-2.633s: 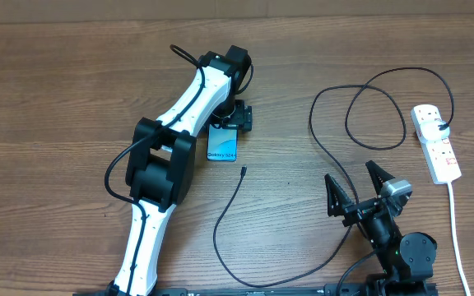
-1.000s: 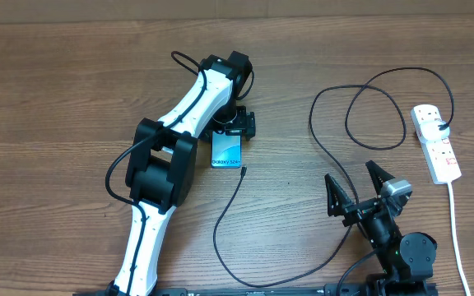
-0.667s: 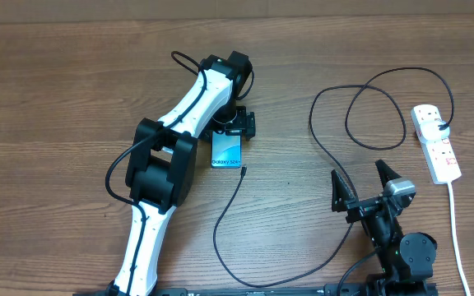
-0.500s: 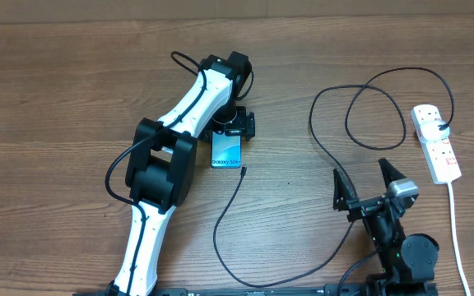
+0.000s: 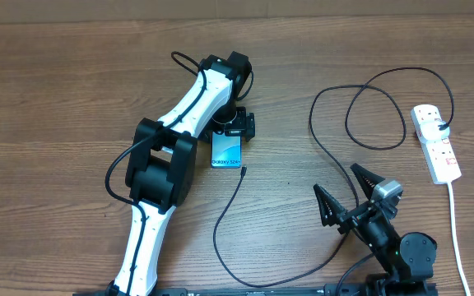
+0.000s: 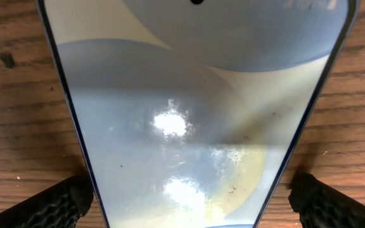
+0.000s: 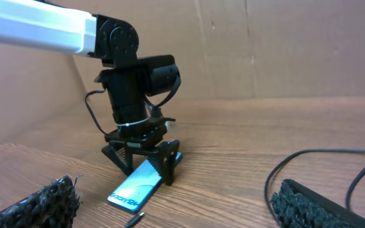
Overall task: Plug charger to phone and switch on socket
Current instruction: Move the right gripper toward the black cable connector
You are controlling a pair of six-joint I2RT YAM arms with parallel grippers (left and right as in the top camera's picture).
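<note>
The phone (image 5: 227,151) lies flat with its lit blue screen up, and it fills the left wrist view (image 6: 189,107). My left gripper (image 5: 235,125) stands open over its far end, one finger on each side (image 6: 192,209); a gap shows at the right finger (image 6: 325,206). The charger cable (image 5: 336,160) loops across the table. Its black connector tip (image 5: 243,171) lies just off the phone's near right corner (image 7: 135,219). The socket (image 5: 436,146), a white power strip, lies at far right. My right gripper (image 5: 348,196) is open and empty, well above the table (image 7: 179,212), facing the phone (image 7: 138,187).
The left arm (image 5: 167,156) slants across the left half of the table. A black plug (image 5: 443,125) sits in the strip's far end. The strip's white cord (image 5: 457,238) runs toward the front edge. A cardboard wall (image 7: 265,50) backs the table.
My right gripper has turned and shifted slightly left toward the cable's near loop. The left gripper slid the phone closer to the connector tip earlier; both have stayed still over the last second.
</note>
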